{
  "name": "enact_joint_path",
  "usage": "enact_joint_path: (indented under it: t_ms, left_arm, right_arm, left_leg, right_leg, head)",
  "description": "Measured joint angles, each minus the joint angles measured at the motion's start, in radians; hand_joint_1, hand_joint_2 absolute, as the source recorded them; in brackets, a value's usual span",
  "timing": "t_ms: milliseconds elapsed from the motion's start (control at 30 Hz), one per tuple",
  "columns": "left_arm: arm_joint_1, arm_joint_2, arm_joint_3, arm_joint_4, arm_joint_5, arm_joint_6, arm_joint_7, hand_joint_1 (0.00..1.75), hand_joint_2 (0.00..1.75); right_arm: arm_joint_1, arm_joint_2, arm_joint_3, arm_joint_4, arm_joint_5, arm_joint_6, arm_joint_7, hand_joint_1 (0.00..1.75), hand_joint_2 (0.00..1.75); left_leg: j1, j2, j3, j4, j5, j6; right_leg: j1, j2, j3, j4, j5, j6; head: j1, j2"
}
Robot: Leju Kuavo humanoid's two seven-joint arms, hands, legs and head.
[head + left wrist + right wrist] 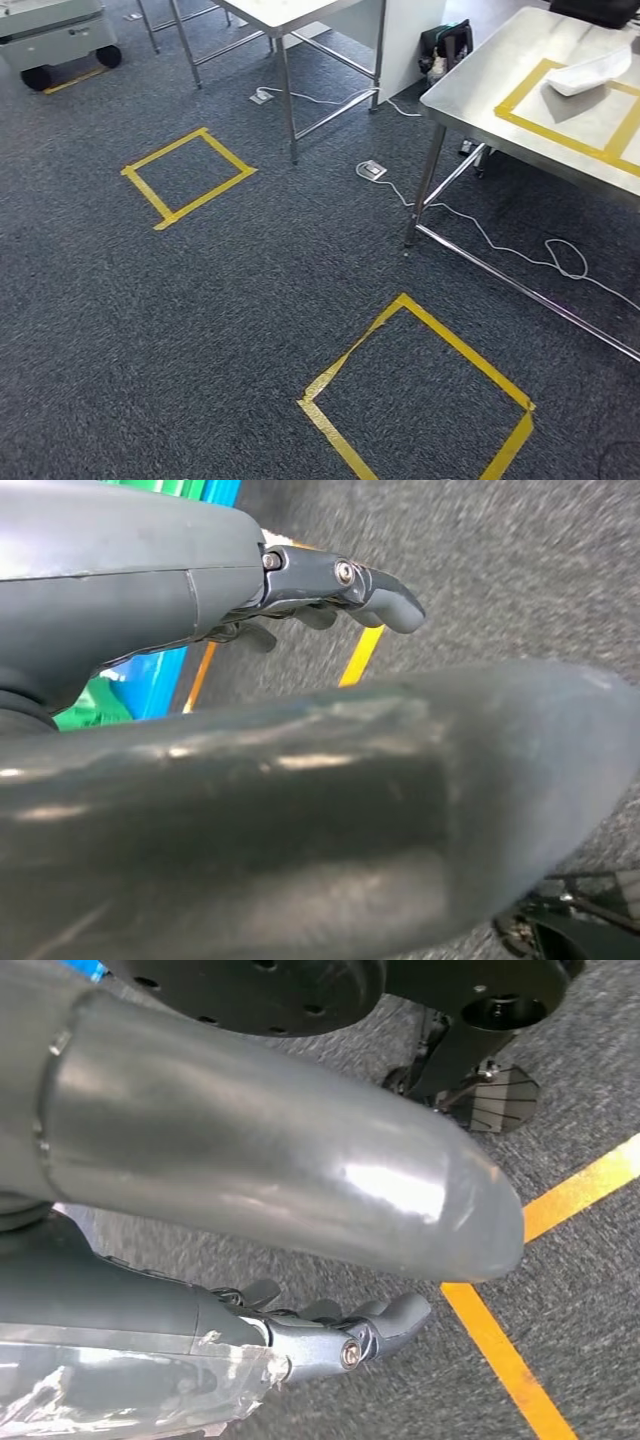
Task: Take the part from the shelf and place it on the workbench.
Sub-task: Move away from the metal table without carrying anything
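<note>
A steel workbench [483, 95] stands at the right of the head view, with a yellow tape rectangle [528, 90] marked on its top. A white, flattish part [589, 72] lies inside that rectangle. My left hand [302, 780] hangs over the grey carpet, its fingers [377, 595] stretched out apart from the thick thumb, with nothing between them. My right hand [264, 1180] hangs the same way, with its fingers [362, 1335] straight and nothing held.
Two yellow tape squares [189, 175] [419, 395] mark the carpet. A white cable [528, 255] and a floor socket [370, 170] lie by the workbench legs. A second table [287, 90] stands behind, with a wheeled white unit [53, 35] at the far left and a black bag [445, 45].
</note>
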State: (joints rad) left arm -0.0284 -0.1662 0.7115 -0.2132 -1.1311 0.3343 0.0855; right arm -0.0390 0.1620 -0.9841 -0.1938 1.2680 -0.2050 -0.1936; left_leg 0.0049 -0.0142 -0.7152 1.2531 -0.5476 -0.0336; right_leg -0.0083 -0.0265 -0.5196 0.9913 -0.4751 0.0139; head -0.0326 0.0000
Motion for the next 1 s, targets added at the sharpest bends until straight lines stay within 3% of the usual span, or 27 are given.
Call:
enact_joint_path:
  t_ms: [33,67,100,133,200,233,300,367,433,500,533,567,600,667,733,800,833,900,933,1000]
  left_arm:
    - [0.001,-0.002,0.000,0.000,-0.002,-0.001,0.001,0.00,0.00]
    - [0.002,-0.005,0.000,0.000,-0.003,-0.002,0.003,0.00,0.00]
    - [0.003,-0.009,0.000,0.000,-0.006,-0.002,0.006,0.00,0.00]
    - [0.003,-0.012,0.000,0.000,-0.009,-0.003,0.009,0.00,0.00]
    - [-0.001,-0.022,-0.001,0.000,-0.022,-0.004,0.022,0.00,0.00]
    - [-0.003,-0.027,-0.002,0.000,-0.028,-0.005,0.029,0.00,0.00]
    - [-0.001,-0.038,-0.004,0.001,-0.039,-0.007,0.041,0.00,0.00]
    - [0.003,-0.045,-0.005,0.002,-0.043,-0.001,0.041,0.00,0.00]
    - [0.001,-0.049,-0.006,0.002,-0.045,0.013,0.025,0.00,0.00]
    - [0.000,-0.052,-0.008,0.002,-0.046,0.023,0.009,0.00,0.00]
    - [0.000,-0.052,-0.009,0.002,-0.046,0.025,0.005,0.00,0.00]
    - [0.001,-0.052,-0.010,0.002,-0.046,0.026,0.004,0.00,0.00]
    - [0.002,-0.053,-0.011,0.002,-0.046,0.026,0.003,0.00,0.00]
    - [0.001,-0.054,-0.013,0.002,-0.047,0.029,0.000,0.00,0.00]
    - [0.000,-0.055,-0.014,0.002,-0.047,0.035,-0.009,0.00,0.00]
    - [0.002,-0.055,-0.014,0.002,-0.038,0.038,-0.020,0.00,0.00]
    - [0.003,-0.054,-0.014,0.002,-0.032,0.036,-0.024,0.00,0.00]
    - [0.002,-0.052,-0.013,0.002,-0.023,0.026,-0.024,0.00,0.00]
    - [0.000,-0.052,-0.013,0.002,-0.021,0.017,-0.018,0.00,0.00]
    - [-0.004,-0.049,-0.013,0.002,-0.022,-0.003,-0.001,0.00,0.00]
  right_arm:
    - [0.000,0.000,0.000,0.000,0.002,-0.001,0.002,0.00,0.00]
    - [-0.001,-0.001,0.001,0.000,0.004,-0.001,0.004,0.00,0.00]
    - [-0.002,-0.001,0.002,0.000,0.007,-0.001,0.005,0.00,0.00]
    - [-0.003,-0.001,0.003,0.000,0.010,-0.002,0.005,0.00,0.00]
    - [-0.003,-0.002,0.009,0.000,0.021,-0.005,0.006,0.00,0.00]
    - [-0.004,-0.003,0.012,0.000,0.026,-0.007,0.006,0.00,0.00]
    - [-0.007,-0.005,0.019,0.000,0.032,-0.011,0.011,0.00,0.00]
    - [-0.009,-0.007,0.024,0.000,0.033,-0.012,0.021,0.00,0.00]
    - [-0.007,-0.008,0.025,0.000,0.032,-0.012,0.038,0.00,0.00]
    - [-0.001,-0.009,0.025,0.000,0.031,-0.012,0.053,0.00,0.00]
    - [0.001,-0.011,0.025,0.000,0.031,-0.011,0.056,0.00,0.00]
    - [0.002,-0.012,0.025,0.000,0.030,-0.011,0.058,0.00,0.00]
    - [0.002,-0.014,0.025,0.000,0.030,-0.011,0.059,0.00,0.00]
    - [0.002,-0.016,0.025,0.000,0.030,-0.012,0.062,0.00,0.00]
    - [0.001,-0.017,0.025,0.000,0.029,-0.015,0.074,0.00,0.00]
    - [-0.001,-0.017,0.025,0.000,0.026,-0.020,0.089,0.00,0.00]
    - [-0.002,-0.018,0.025,0.000,0.024,-0.022,0.090,0.00,0.00]
    - [-0.004,-0.018,0.024,0.000,0.020,-0.021,0.074,0.00,0.00]
    - [-0.004,-0.018,0.024,0.000,0.022,-0.017,0.059,0.00,0.00]
    - [-0.002,-0.017,0.025,0.000,0.029,-0.007,0.028,0.00,0.00]
  left_leg:
    - [0.002,0.002,-0.005,0.013,0.005,-0.002]
    - [0.003,0.006,0.011,-0.013,0.028,-0.003]
    - [0.004,0.017,0.044,-0.071,0.061,-0.003]
    - [0.003,0.042,0.083,-0.141,0.088,-0.003]
    - [-0.001,0.080,0.135,-0.241,0.115,0.007]
    - [-0.004,0.086,0.143,-0.258,0.113,0.014]
    - [-0.005,0.062,0.141,-0.261,0.112,0.028]
    - [-0.002,0.040,0.141,-0.262,0.115,0.040]
    - [0.000,0.017,0.138,-0.263,0.119,0.050]
    - [-0.001,-0.011,0.137,-0.263,0.120,0.054]
    - [-0.002,-0.026,0.137,-0.262,0.120,0.054]
    - [-0.002,-0.042,0.138,-0.262,0.121,0.054]
    - [-0.002,-0.057,0.139,-0.262,0.121,0.053]
    - [-0.002,-0.086,0.140,-0.260,0.122,0.048]
    - [-0.002,-0.108,0.135,-0.259,0.125,0.038]
    - [0.001,-0.127,0.129,-0.262,0.132,0.025]
    - [0.002,-0.118,0.125,-0.259,0.130,0.020]
    - [-0.001,-0.064,0.097,-0.205,0.093,0.013]
    - [-0.003,-0.031,0.068,-0.146,0.059,0.010]
    - [-0.003,-0.004,0.006,-0.015,0.000,0.004]
  right_leg:
    - [0.000,-0.016,0.000,0.000,-0.001,0.000]
    - [0.000,-0.030,0.001,0.000,-0.002,0.001]
    - [0.000,-0.042,0.004,0.000,-0.004,0.003]
    - [0.000,-0.053,0.007,0.000,-0.006,0.007]
    - [0.007,-0.074,0.006,0.004,-0.015,0.017]
    - [0.011,-0.084,0.007,0.004,-0.019,0.022]
    - [0.011,-0.100,0.013,0.001,-0.025,0.031]
    - [0.007,-0.063,0.006,0.033,-0.055,0.040]
    - [0.005,-0.002,-0.048,0.155,-0.125,0.045]
    - [0.006,0.021,-0.116,0.292,-0.178,0.043]
    - [0.006,0.023,-0.131,0.314,-0.174,0.041]
    - [0.006,0.026,-0.127,0.294,-0.149,0.039]
    - [0.005,0.034,-0.103,0.235,-0.110,0.037]
    - [-0.002,0.085,-0.042,0.090,-0.037,0.036]
    - [-0.004,0.119,-0.013,0.022,-0.014,0.034]
    - [-0.002,0.100,-0.007,0.016,-0.010,0.024]
    - [-0.001,0.088,-0.004,0.014,-0.006,0.017]
    - [-0.002,0.060,-0.003,0.007,0.000,0.005]
    - [0.000,0.045,-0.003,0.006,0.000,0.002]
    - [0.003,0.011,-0.004,0.006,-0.001,-0.002]
  head:
    - [0.000,0.000]
    - [0.000,0.000]
    - [0.000,0.000]
    - [-0.001,0.000]
    - [0.000,0.000]
    - [0.001,0.000]
    - [0.005,0.000]
    - [0.007,0.000]
    - [0.012,0.000]
    - [0.014,0.000]
    - [0.015,0.000]
    - [0.015,0.000]
    - [0.015,0.000]
    - [0.015,0.000]
    - [0.015,0.000]
    - [0.014,0.000]
    - [0.014,0.000]
    - [0.010,0.000]
    - [0.008,0.000]
    - [0.006,0.000]
